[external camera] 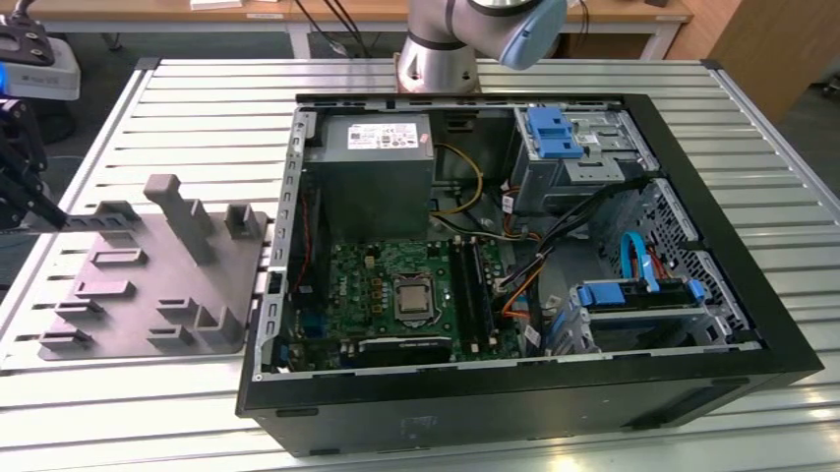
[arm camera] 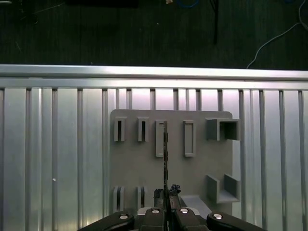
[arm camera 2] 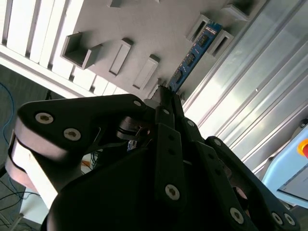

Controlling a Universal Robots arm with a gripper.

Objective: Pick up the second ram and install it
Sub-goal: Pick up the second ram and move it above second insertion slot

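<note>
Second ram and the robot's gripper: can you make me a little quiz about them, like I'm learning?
1. True or false: the second ram lies flat on the holder plate.
2. Pick one: the holder plate is A) grey B) red C) yellow.
3. Fill in: the gripper is shut on the ____.
Key: 1 false, it is held in the gripper; 2 A; 3 second ram.
</note>
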